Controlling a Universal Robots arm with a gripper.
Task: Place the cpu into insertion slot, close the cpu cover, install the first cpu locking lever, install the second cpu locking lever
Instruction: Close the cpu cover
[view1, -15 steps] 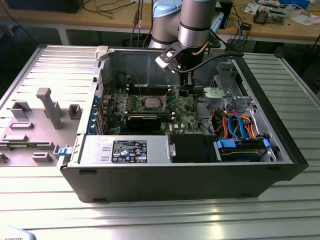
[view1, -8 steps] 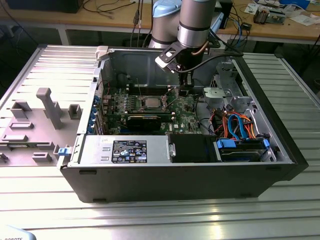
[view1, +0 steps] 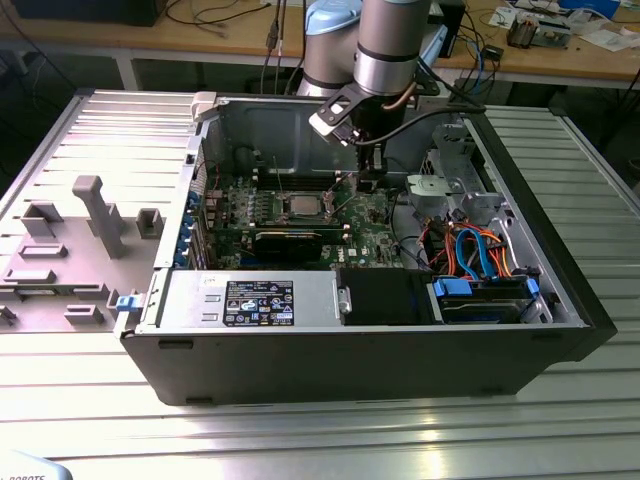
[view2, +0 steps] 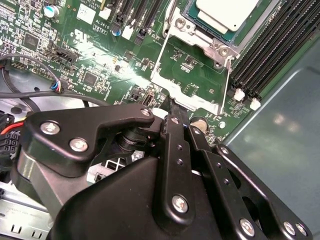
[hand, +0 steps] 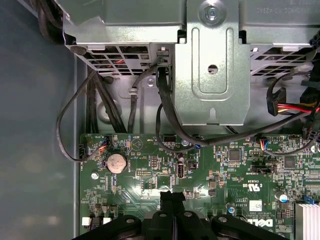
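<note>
The cpu (view2: 227, 12) lies silver top up in the insertion slot (view2: 186, 13), near the middle of the green board (view1: 300, 207). The cpu cover (view2: 186, 96) is swung open and stands tilted up beside the slot, green board showing through its window. Thin wire levers (view2: 159, 54) run along the cover's sides. My gripper (view2: 173, 106) has its black fingers pressed together with nothing between them. Its tip sits at the cover's free edge, which hides whether they touch. In the first wrist view the shut gripper (hand: 172, 196) hovers over the board. In the exterior view the gripper (view1: 368, 183) hangs just to the cpu's right.
The open computer case (view1: 560, 330) walls in the board. A metal drive cage (hand: 210, 65) and black cables (hand: 165, 110) stand near the gripper. Black memory slots (view2: 270, 55) flank the slot. A grey fixture tray (view1: 70, 250) lies on the exterior view's left.
</note>
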